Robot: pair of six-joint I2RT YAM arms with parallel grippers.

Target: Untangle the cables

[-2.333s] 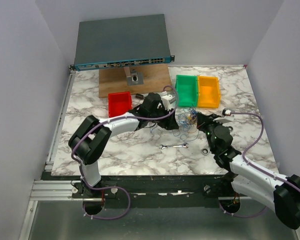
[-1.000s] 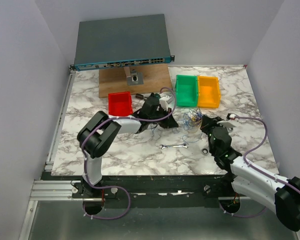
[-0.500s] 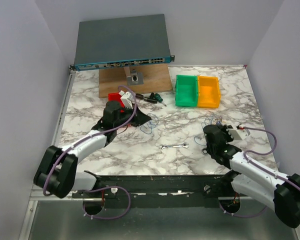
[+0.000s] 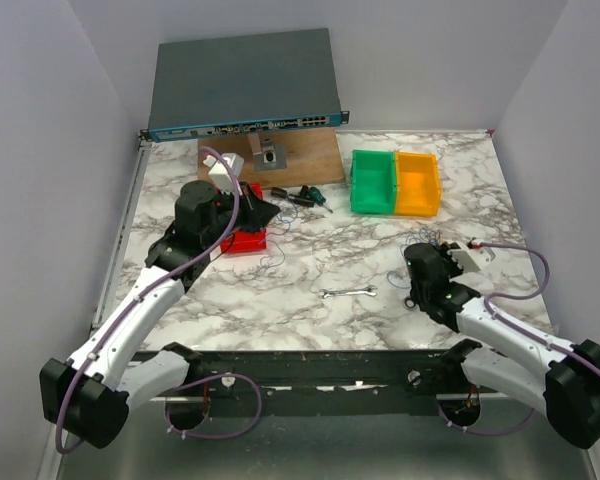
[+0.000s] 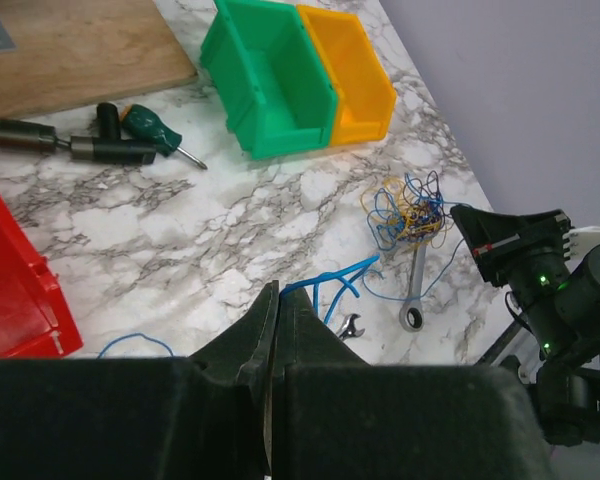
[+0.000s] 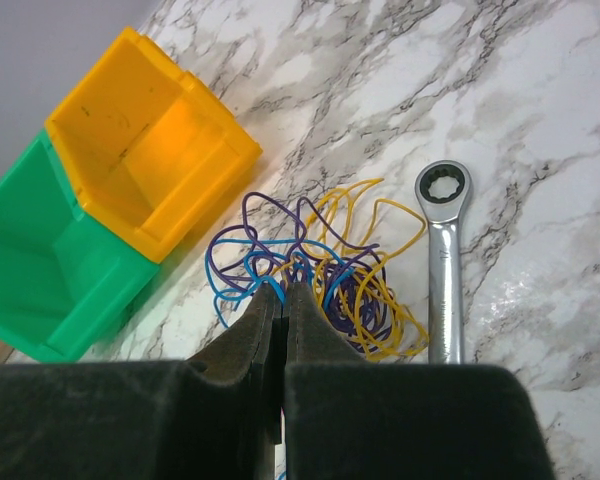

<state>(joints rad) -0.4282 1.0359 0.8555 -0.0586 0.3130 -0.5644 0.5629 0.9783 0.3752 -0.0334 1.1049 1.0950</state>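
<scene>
Marble table (image 4: 310, 320), left end effector (image 5: 277, 292) pinching blue cable (image 5: 325, 279) — swung farther left, right end effector (image 6: 283, 288) pinching cables (image 6: 332, 282)

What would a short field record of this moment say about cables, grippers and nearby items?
cable bundle: tangled blue, yellow and purple loops beside the ratchet wrench
left gripper: shut on a blue cable
right gripper: shut on the cable bundle
bins: green bin and orange bin, both empty
status: bundle tangled

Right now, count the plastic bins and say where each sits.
3: the red bin left of centre, partly hidden; the green bin and orange bin side by side, further back on the right.
</scene>
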